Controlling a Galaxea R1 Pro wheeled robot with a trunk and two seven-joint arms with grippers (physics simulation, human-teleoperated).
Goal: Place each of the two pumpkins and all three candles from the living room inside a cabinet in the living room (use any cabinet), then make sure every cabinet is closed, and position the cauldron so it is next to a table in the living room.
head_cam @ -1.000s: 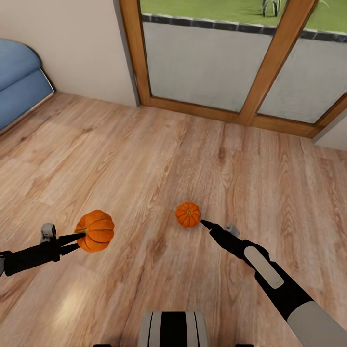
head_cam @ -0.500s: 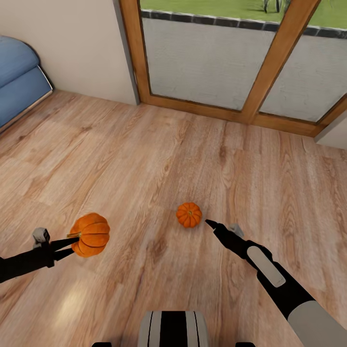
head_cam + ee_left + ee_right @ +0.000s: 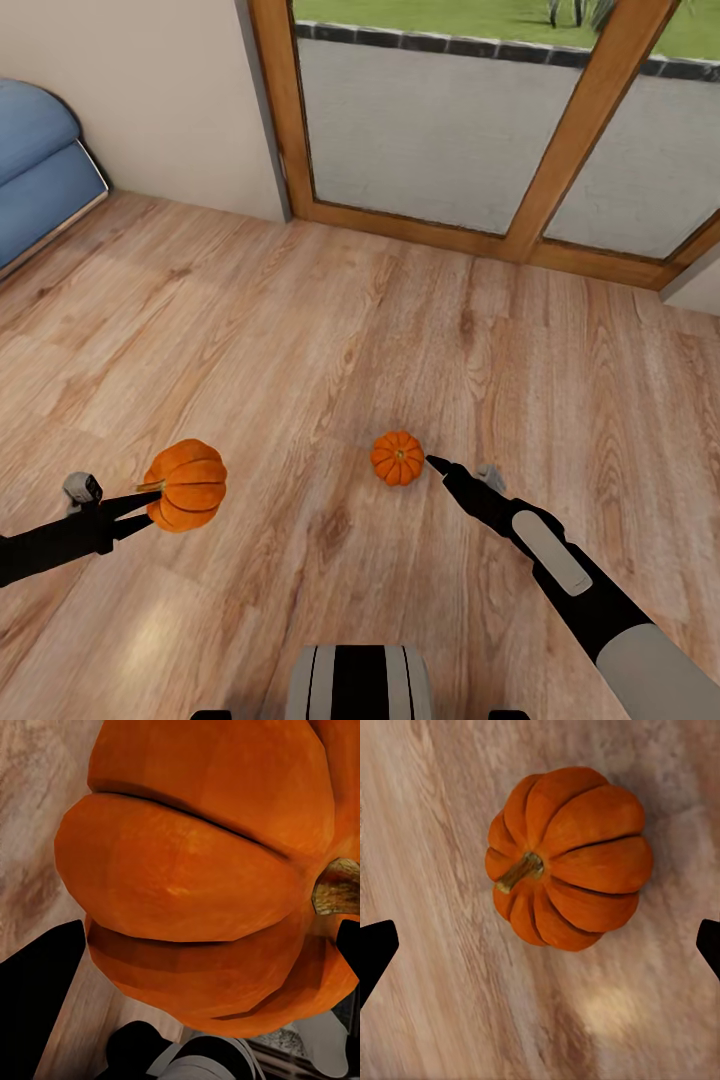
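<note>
Left arm reaches in low from the left, its pincer (image 3: 150, 500) pinching one pumpkin (image 3: 187, 484) held clear above the wooden floor (image 3: 300, 330), stem turned toward the pincer. Right arm stretches forward and down, its pincer (image 3: 436, 464) spread, fingertips poised just beside the second pumpkin (image 3: 398, 458), which sits upright on the floor before the glazed door (image 3: 450, 120)

One pumpkin (image 3: 187, 484) held aloft, stem sideways; second pumpkin (image 3: 398, 458) upright on floor.

wood floor (image 3: 300, 300), glass doors (image 3: 430, 120), blue sofa (image 3: 40, 170)
</note>
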